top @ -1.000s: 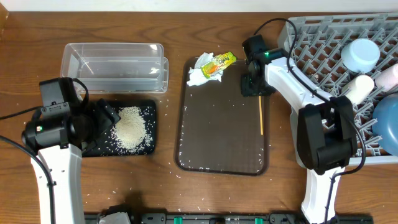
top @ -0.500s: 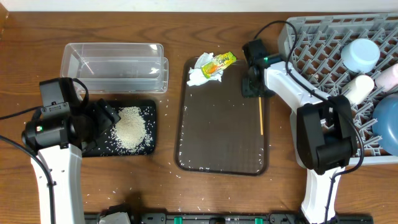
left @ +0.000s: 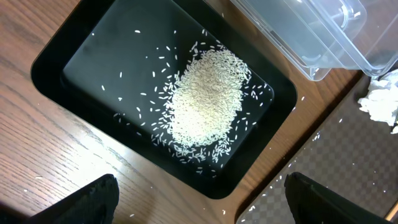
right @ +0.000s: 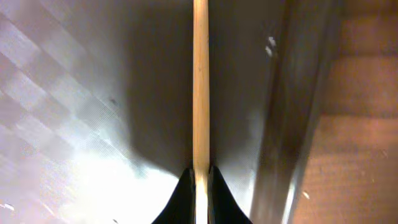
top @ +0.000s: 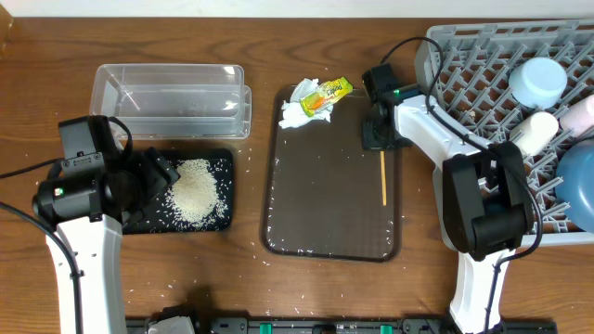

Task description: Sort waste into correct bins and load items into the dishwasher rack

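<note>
Since a second ago the wooden chopstick (top: 383,178) has slid a little left on the brown serving tray (top: 325,204), so it now sits just off the right rim. The right gripper (top: 379,139) has dropped slightly toward us and gone from half-open to closed. We see its two dark fingertips pinched tight on the stick's middle in the right wrist view (right: 200,174), with the wooden chopstick (right: 200,87) running straight away from them, flat on the tray.

The left gripper (top: 158,176) hangs over the black tray (top: 223,158) with jaws spread wide and nothing between them; in its own view the fingers stand far apart (left: 202,199). Rice (left: 208,99) is heaped mid-tray, with stray grains around it and a few on the table (top: 56,56). The clear tub (top: 172,97) sits just behind the black tray, and we see nothing in it.

The napkin (top: 297,111) and snack wrapper (top: 325,95) sit at the serving tray's far edge, touching each other.

The dishwasher rack (top: 473,83) on the right holds the light-blue bowl (top: 538,82), white cup (top: 531,132), pink cup (top: 583,111) and large blue bowl (top: 577,181).
</note>
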Robot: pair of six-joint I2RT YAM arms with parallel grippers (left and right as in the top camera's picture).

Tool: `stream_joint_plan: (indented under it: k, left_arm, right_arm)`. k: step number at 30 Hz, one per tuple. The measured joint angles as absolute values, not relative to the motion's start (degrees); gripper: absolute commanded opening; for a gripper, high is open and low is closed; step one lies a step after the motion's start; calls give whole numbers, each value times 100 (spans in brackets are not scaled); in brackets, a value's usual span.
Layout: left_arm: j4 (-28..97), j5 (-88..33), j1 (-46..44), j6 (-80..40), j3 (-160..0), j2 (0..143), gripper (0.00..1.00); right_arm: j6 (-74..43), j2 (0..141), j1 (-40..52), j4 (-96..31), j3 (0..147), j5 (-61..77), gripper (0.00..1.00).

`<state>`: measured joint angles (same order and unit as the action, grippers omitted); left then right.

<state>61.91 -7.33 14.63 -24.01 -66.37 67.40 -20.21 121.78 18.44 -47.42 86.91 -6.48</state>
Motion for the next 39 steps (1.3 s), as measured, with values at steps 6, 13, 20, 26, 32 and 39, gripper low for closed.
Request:
stream_joint_plan:
  k: [6, 13, 20, 26, 32, 39]
  left_arm:
    - [6193, -733, 1463, -2401, -6637, 6740, 88]
    - [6191, -733, 1463, -2401, -6637, 6740, 88]
    - [6191, -733, 1463, -2401, -6637, 6740, 88]
    - [6191, -733, 1463, -2401, -6637, 6740, 88]
    - [6191, -733, 1463, -2401, -6637, 6740, 88]
    - [6191, -733, 1463, -2401, -6637, 6740, 88]
  right_arm:
    - [-1802, 12044, 1411, -5408, 9389, -644, 1]
    - [-1135, 11085, 556, -5387, 10184, -611, 1]
    - [-725, 10713, 5, -5312, 10267, -537, 4]
    - [-585, 11008, -21, -5317, 10252, -451, 13]
    - [-582, 11183, -21, -5441, 10226, -436, 18]
    - [-582, 11185, -21, -5575, 10226, -244, 19]
